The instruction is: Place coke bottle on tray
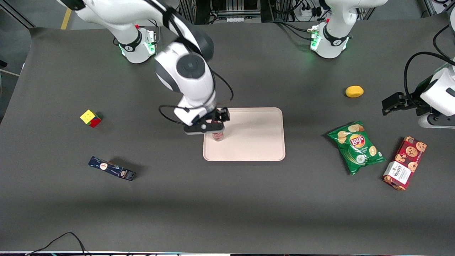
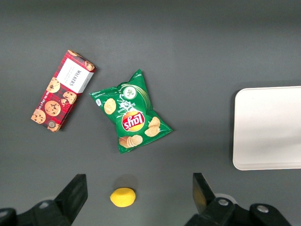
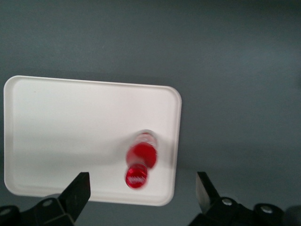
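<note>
The coke bottle (image 3: 141,157) stands upright on the tray (image 3: 70,127), close to one of its short rims; I look down on its red cap. My gripper (image 3: 141,188) hovers above the bottle and is open, its dark fingers (image 3: 77,189) spread wide on either side and touching nothing. In the front view the gripper (image 1: 212,126) hangs over the tray's (image 1: 254,137) edge toward the working arm's end, and only the bottle's lower part (image 1: 218,136) shows beneath it.
A colour cube (image 1: 91,118) and a dark blue box (image 1: 112,168) lie toward the working arm's end. Toward the parked arm's end lie a green chips bag (image 1: 356,146), a red cookie box (image 1: 404,163) and a lemon (image 1: 354,91).
</note>
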Controlling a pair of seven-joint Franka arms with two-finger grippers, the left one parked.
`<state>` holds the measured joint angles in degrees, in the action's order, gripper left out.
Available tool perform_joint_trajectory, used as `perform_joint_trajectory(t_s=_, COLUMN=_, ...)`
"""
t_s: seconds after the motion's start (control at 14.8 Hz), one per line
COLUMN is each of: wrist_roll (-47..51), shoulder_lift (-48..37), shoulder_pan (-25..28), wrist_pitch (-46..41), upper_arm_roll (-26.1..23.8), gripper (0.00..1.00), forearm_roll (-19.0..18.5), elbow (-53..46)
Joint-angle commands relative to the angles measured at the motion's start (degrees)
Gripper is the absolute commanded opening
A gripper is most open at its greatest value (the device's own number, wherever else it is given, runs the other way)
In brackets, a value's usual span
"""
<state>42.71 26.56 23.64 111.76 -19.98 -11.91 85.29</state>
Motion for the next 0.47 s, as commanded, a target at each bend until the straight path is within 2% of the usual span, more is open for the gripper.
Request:
perform_joint_trajectory(t_s=0.0, wrist_roll=-14.12, shoulder_lift=-8.62, shoulder_pan=-1.41, wrist_pitch=-13.9, upper_arm_roll=3.36, gripper=1.0, forearm_roll=-0.13, elbow=-5.81)
perform_joint_trajectory(t_s=0.14, wrist_roll=-16.77, shoulder_lift=-11.25, shoulder_pan=-1.41, wrist_pitch=-20.67, upper_arm_roll=5.74, gripper=1.0, forearm_roll=-0.13, elbow=-9.78)
perform_joint_trajectory(t_s=0.27, wrist_roll=-25.7, shoulder_lift=-14.33, shoulder_pan=-1.93, wrist_pitch=-24.73, upper_arm_roll=9.15, gripper=1.0, forearm_roll=1.17, elbow=-10.67)
perform_joint_trajectory(t_s=0.41, wrist_roll=-32.23, shoulder_lift=-17.15, shoulder_pan=-2.64, wrist_pitch=-25.01, upper_arm_roll=16.6, gripper=1.0, forearm_roll=10.01, elbow=-9.54)
